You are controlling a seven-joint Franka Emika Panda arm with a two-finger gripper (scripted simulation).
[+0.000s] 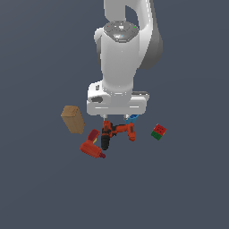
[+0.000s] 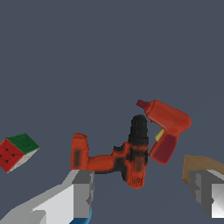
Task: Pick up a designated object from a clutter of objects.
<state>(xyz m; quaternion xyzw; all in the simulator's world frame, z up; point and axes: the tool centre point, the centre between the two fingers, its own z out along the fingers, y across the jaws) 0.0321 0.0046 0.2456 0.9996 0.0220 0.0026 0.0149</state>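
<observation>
Orange-red drill (image 2: 118, 159) lies between spread fingers (image 2: 83, 192), not touching either; red toy drill just beside chuck.

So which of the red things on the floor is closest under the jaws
The orange-red power drill with the black chuck, lying directly below the gripper. The red toy drill and red-and-green cube lie off to either side.
</observation>
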